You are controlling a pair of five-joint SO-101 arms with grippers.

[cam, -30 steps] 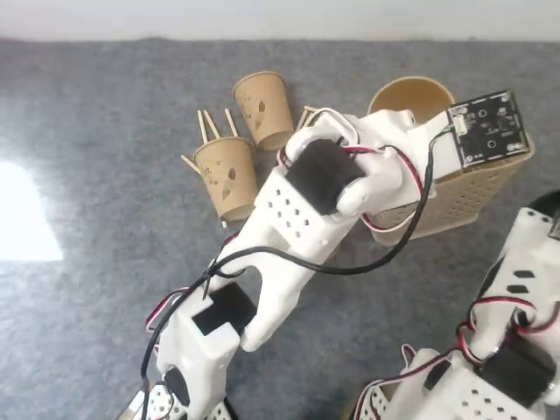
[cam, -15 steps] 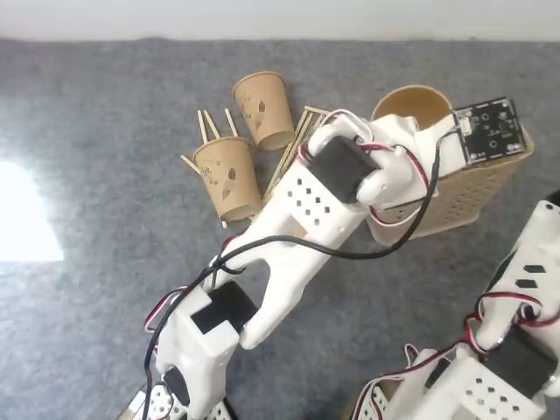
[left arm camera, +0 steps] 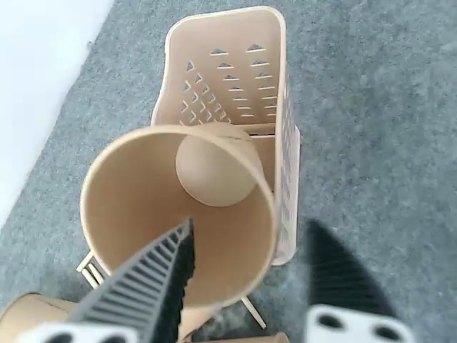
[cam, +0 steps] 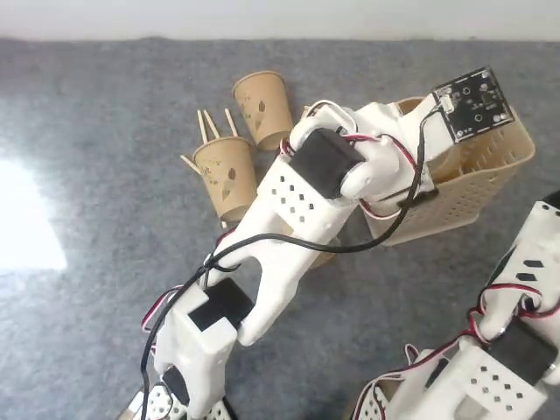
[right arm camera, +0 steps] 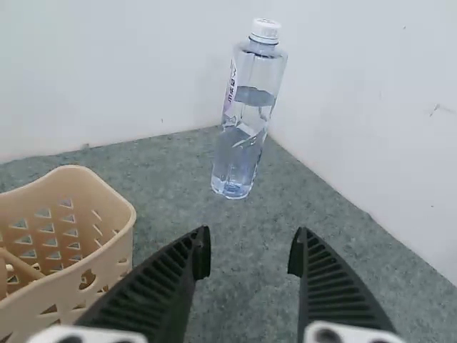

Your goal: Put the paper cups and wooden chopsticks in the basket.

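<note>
The left gripper (left arm camera: 253, 236) is letting go of a paper cup's rim, open around the wall with one jaw inside and the other outside. The cup is mouth-up and empty over one end of the basket (left arm camera: 235, 78); whether its base is already below the rim I cannot tell. The basket is sitting at about 2 o'clock on the grey worktop (cam: 87, 131) and is holding what looks like a single wooden chopstick (right arm camera: 16, 261) lying across its floor. Two more cups are lying on their sides at about 11 o'clock, the upper cup (cam: 262, 107) just beside the lower cup (cam: 226, 178), with loose chopsticks (cam: 210, 125) fanning out around and under them. Both are carrying a small dark print, too small to read. The right gripper (right arm camera: 246, 250) is hovering partly open and holding nothing, near the basket's 5 o'clock side, pointing toward a water bottle (right arm camera: 246, 114) whose label is not legible. Compared with half a second ago, the left wrist is now sitting further toward 11 o'clock, hiding the cup's mouth in the high view and leaving more of the basket's rim showing.
</note>
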